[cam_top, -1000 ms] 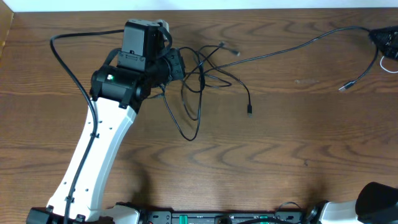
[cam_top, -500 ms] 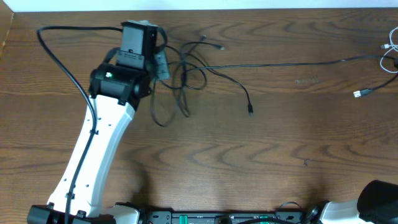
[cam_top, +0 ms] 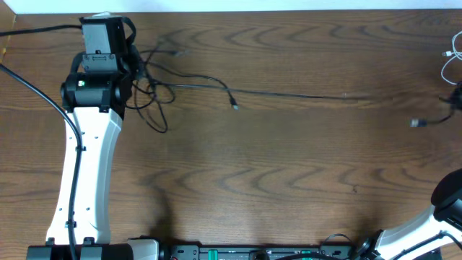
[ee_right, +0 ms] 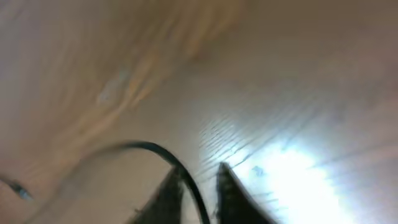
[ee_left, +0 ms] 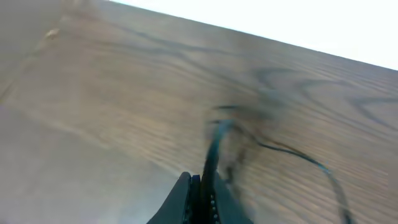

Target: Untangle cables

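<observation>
Overhead, cables point(cam_top: 153, 81) sit in a loose tangle at the upper left of the table point(cam_top: 238, 180), with one black cord point(cam_top: 303, 94) trailing to the right edge and a white cord point(cam_top: 449, 58) at far upper right. Left gripper point(ee_left: 200, 186) is pinched tight on one of the cables. Right gripper point(ee_right: 199, 169) is blurred, its fingers slightly parted with a black cable running between them; contact unclear.

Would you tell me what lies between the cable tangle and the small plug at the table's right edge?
In the overhead view, one thin black cable stretches across the table from the tangle toward the plug; another plug end lies near the tangle.
</observation>
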Controlling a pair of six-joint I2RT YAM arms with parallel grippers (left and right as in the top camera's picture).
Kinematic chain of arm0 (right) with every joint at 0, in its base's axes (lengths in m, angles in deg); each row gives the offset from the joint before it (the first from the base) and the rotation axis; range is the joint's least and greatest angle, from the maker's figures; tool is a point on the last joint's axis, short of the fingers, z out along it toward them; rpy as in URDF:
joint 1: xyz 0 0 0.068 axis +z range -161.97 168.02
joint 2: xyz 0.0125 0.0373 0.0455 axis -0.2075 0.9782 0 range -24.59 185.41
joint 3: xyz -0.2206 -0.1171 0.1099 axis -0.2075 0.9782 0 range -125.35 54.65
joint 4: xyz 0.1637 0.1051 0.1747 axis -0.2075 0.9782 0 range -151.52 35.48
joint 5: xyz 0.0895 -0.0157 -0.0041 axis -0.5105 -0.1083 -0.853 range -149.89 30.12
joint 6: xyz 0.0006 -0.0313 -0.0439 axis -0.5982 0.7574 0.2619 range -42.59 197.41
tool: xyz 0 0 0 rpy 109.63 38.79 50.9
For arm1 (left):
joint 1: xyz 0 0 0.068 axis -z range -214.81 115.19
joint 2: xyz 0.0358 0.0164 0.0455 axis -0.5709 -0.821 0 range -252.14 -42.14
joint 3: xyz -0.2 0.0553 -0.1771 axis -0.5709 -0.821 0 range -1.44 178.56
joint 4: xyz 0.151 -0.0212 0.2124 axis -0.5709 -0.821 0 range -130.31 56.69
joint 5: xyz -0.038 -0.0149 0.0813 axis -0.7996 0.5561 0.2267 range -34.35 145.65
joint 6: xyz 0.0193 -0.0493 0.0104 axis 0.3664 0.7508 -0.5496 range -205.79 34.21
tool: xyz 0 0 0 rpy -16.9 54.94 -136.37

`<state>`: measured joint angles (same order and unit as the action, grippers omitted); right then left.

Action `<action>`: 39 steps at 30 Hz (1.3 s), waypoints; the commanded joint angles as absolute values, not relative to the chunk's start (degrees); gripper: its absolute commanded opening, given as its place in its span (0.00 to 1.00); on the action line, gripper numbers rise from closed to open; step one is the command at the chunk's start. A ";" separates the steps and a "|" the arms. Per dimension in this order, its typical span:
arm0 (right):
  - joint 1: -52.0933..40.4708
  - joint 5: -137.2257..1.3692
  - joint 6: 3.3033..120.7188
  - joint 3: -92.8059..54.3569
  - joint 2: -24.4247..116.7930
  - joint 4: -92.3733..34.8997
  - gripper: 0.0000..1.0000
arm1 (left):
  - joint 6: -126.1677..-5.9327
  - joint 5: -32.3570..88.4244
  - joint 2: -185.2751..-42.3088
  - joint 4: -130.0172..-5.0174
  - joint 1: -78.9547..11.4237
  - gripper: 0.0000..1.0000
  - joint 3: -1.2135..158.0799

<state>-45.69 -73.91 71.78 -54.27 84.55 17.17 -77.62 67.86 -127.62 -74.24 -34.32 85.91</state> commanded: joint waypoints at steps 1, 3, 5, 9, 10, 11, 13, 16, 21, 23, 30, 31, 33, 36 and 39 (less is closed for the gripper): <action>-41.73 -89.16 88.68 -54.64 83.18 17.83 0.54 | -82.15 54.26 -127.86 -72.97 -33.78 0.08 86.02; -39.20 -94.89 93.94 -54.64 82.96 18.20 0.72 | -82.15 46.33 -127.86 -72.29 -33.43 0.07 86.02; -36.40 -97.51 96.72 -54.64 82.89 18.11 0.85 | -82.13 37.74 -127.86 -71.66 -33.45 0.07 86.02; -30.67 -98.04 96.76 -54.64 82.89 16.50 0.88 | -80.95 24.34 -127.86 -70.68 -33.45 0.08 86.02; -29.17 -99.00 96.79 -54.64 82.89 15.91 0.88 | -80.29 21.45 -127.86 -70.44 -33.45 0.08 86.02; -26.61 -101.62 96.79 -54.64 82.89 14.66 0.88 | -78.37 16.01 -127.86 -69.19 -33.45 0.07 86.04; -23.53 -105.25 96.76 -54.64 82.89 12.76 0.87 | -76.42 9.89 -127.86 -66.76 -33.45 0.07 86.04; -19.55 -111.92 96.76 -54.64 82.89 9.63 0.86 | -70.54 2.40 -127.86 -61.39 -33.47 0.08 86.02; -10.78 -120.09 96.76 -54.64 82.89 3.25 0.86 | -59.92 -3.81 -127.86 -53.58 -33.45 0.07 86.02; -7.35 -120.48 96.72 -54.64 82.89 0.87 0.85 | -58.76 -3.94 -127.86 -53.39 -33.45 0.07 86.02; 2.07 -119.81 95.45 -54.62 83.37 -6.61 0.84 | -52.33 -3.96 -127.86 -53.06 -33.45 0.07 86.02; 3.07 -119.83 94.69 -54.62 83.53 -7.48 0.84 | -51.48 -3.99 -127.86 -52.86 -33.45 0.08 86.02; 5.26 -119.81 93.70 -54.62 84.23 -9.08 0.82 | -49.12 -4.31 -127.86 -52.23 -33.45 0.08 86.02; 7.66 -119.78 93.68 -54.62 85.45 -10.58 0.79 | -45.28 -6.04 -127.86 -49.37 -33.45 0.07 86.02; 9.11 -119.52 92.46 -54.62 87.15 -12.03 0.78 | -41.56 -7.42 -127.86 -46.11 -33.45 0.07 86.02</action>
<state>7.75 -118.54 94.27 -54.29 84.99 -11.28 -47.72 -4.25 -127.66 -48.25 -33.47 85.84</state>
